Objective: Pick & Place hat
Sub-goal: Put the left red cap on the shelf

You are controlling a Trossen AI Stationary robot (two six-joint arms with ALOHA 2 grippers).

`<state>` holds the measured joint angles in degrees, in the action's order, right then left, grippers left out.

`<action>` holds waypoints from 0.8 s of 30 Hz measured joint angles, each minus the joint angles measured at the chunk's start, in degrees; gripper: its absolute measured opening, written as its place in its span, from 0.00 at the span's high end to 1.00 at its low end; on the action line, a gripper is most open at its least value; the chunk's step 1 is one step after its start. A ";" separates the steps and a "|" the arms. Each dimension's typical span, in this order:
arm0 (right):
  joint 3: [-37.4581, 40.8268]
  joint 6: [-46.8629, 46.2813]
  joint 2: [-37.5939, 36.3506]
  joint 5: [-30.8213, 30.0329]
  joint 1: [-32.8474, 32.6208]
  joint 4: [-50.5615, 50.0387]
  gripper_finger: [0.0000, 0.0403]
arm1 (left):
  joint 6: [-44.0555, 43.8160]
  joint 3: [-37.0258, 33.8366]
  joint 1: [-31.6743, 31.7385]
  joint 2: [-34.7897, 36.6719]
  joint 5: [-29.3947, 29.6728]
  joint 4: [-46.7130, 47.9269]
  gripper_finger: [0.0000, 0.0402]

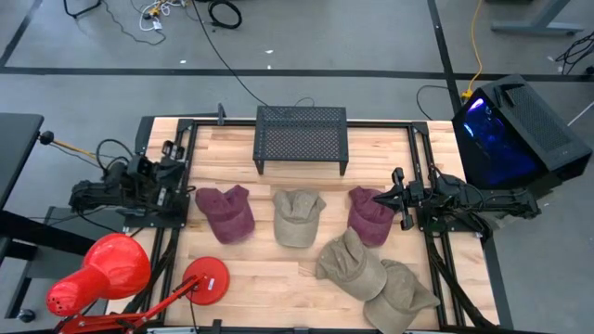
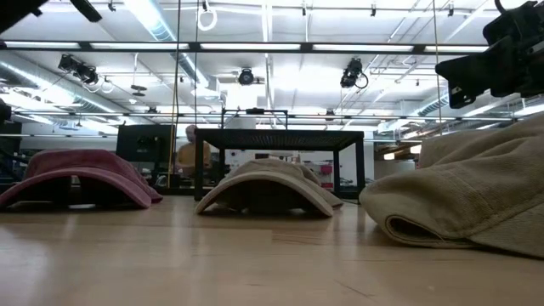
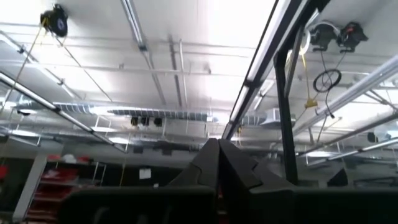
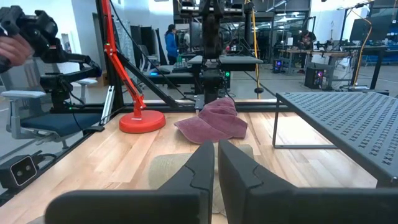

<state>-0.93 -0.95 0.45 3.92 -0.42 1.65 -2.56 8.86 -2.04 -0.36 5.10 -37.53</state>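
Nearest the front edge of the table [image 1: 269,278]: front tan hats [image 1: 351,263], two of them, overlapping and lying aslant toward the right corner. Beyond, in a row across the middle: left maroon hat [image 1: 225,213], mid tan hat [image 1: 299,217], right maroon hat [image 1: 369,215], each apart from its neighbour. Farthest back, the rack [image 1: 301,137].

Judged to be the opening step — reach not yet begun, no hat gripped. Right gripper [image 4: 216,152] at the table's right side, held level, fingers pressed together on nothing, just beside the right maroon hat and aimed across the row. Left gripper [image 3: 219,149] moving at the left edge, tilted up toward the ceiling, fingers likewise together with nothing between.

Cannot tell the intended hat; likeliest the right maroon hat, being closest to a gripper. From table height, arched brims facing front, so probably peak toward the near edge and strap end toward the rack — long axis running near to far, the right maroon hat turned a little off that line.

Next, as a guess: spread the fingers, come down over the crown or pinch the brim across its short way, lift clear before carrying. Soft cloth, so likely to sag and fold in the grip. Goal spot not given; the rack only a fair guess.
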 joint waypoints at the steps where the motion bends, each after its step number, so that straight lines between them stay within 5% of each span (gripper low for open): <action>1: 0.00 0.00 0.00 0.00 0.01 0.00 0.93 | 0.03 0.57 -0.02 0.00 -0.02 0.15 0.99; 14: 0.00 0.00 -0.01 0.00 0.02 0.00 0.93 | -0.02 13.87 -0.02 -0.72 2.64 11.76 0.99; 24: 0.00 0.00 -0.01 0.00 -0.01 0.00 0.93 | -2.84 28.71 -0.01 -12.78 2.79 23.32 1.00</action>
<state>-0.93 -0.95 0.45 3.92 -0.43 1.65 -5.40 37.58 -2.06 -13.14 7.89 -14.20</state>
